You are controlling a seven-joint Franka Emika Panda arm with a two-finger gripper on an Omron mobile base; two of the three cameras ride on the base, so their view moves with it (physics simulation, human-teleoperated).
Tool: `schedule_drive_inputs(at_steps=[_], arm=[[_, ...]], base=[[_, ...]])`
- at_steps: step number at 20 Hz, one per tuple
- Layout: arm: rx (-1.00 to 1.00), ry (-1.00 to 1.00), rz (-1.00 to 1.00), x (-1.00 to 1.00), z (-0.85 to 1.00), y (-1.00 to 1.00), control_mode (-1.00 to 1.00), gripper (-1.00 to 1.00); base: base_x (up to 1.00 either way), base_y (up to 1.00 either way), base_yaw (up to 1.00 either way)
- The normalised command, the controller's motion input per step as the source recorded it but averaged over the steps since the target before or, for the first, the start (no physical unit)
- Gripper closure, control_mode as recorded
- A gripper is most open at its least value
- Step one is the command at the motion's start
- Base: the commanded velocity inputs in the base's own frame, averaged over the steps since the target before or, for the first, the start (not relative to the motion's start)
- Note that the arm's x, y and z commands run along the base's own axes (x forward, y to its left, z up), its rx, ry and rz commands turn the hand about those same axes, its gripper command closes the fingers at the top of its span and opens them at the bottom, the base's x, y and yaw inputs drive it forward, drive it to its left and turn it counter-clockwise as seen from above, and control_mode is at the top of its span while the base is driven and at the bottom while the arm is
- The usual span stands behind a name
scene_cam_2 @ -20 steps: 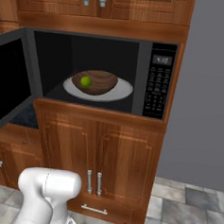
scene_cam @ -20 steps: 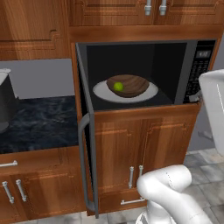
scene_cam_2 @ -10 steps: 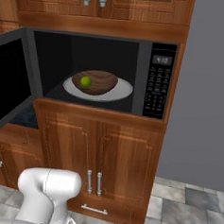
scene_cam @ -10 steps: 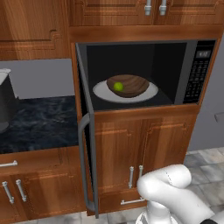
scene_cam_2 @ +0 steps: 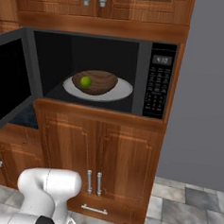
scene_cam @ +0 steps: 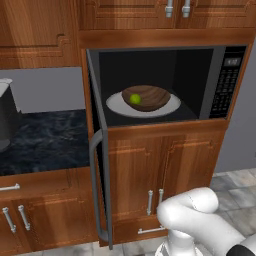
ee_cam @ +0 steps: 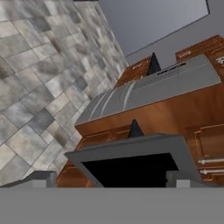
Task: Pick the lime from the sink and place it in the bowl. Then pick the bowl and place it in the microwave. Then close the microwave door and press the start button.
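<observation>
The tool point(ee_cam: 111, 180) hangs low in front of the cabinets with its two dark tips spread wide and nothing between them. Seen along it, the room is rolled on its side: grey stone floor tiles point(ee_cam: 35, 78) sweep across one half of the hand view, and the open microwave door point(ee_cam: 135, 162), grey-framed with its dark glass, lies just ahead of the tips.

Above and behind the arm's white elbow, the microwave point(scene_cam: 165, 85) sits built into the wooden cabinetry, its black cavity fully exposed. Inside it a pale round turntable plate point(scene_cam: 170, 107) carries the bowl point(scene_cam: 150, 96), dark brown and wood-grained, sitting upright near the plate's middle. The lime point(scene_cam: 135, 99) rests in the bowl, toward its left side as seen from both base views.

The door stands swung out to the left, nearly edge-on in the left base view, with its long grey bar handle point(scene_cam: 95, 185) running down in front of the lower cabinet. The black keypad strip point(scene_cam_2: 158, 81) lines the microwave's right side.

Further left, a dark speckled bench point(scene_cam: 45, 142) runs along a grey wall, and a grey vessel point(scene_cam: 7, 115) stands on it at the far edge. Wooden cabinet doors point(scene_cam_2: 100, 165) with small metal pulls fill the space beneath the microwave.
</observation>
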Motion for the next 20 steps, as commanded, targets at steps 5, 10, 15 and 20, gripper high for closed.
schedule_drive_inputs(at_steps=[5, 10, 15, 20], arm=[[0.01, 0.0, 0.11, -0.23, -0.14, 0.47, -1.0, -1.0], [-0.04, 0.0, 0.0, 0.35, -0.2, 0.69, -1.0, -1.0], [-0.06, 0.0, 0.0, 0.35, -0.29, 0.6, -1.0, -1.0], [-0.14, -0.06, -0.01, 0.02, -0.09, 0.63, -1.0, -1.0]], base=[[0.0, 0.0, 0.0], [0.0, 0.0, 0.0], [0.0, 0.0, 0.0], [0.0, 0.0, 0.0]])
